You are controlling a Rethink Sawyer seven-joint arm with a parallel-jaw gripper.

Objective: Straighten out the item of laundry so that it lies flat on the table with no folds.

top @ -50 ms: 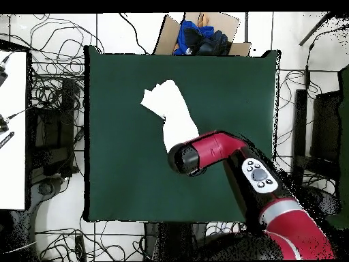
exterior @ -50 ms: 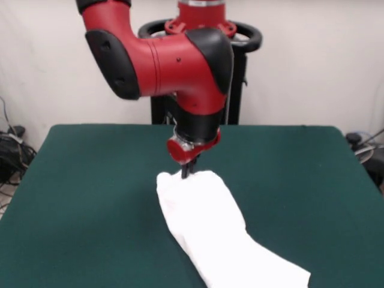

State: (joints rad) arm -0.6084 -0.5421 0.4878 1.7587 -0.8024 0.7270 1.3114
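Note:
The item of laundry (exterior @ -50 ms: pixel 210 231) lies on the dark green table (exterior @ -50 ms: pixel 90 192) as a crumpled, folded white strip, with only plain white cloth showing. In the front view it runs from the table's middle toward the bottom right and is cut off by the picture's bottom edge. My gripper (exterior @ -50 ms: pixel 186 173) points straight down at the strip's far end, its dark fingers drawn together on the cloth's edge. Seen from overhead, the item of laundry (top @ -50 ms: pixel 170 112) stretches away from the arm's wrist (top @ -50 ms: pixel 185 158), which hides the gripper and the cloth's near end.
In the overhead view a cardboard box (top @ -50 ms: pixel 232 27) holding blue cloth sits just past the table's (top @ -50 ms: pixel 116 170) top edge. Cables cover the floor on both sides. A white surface (top @ -50 ms: pixel 13 129) stands to the left.

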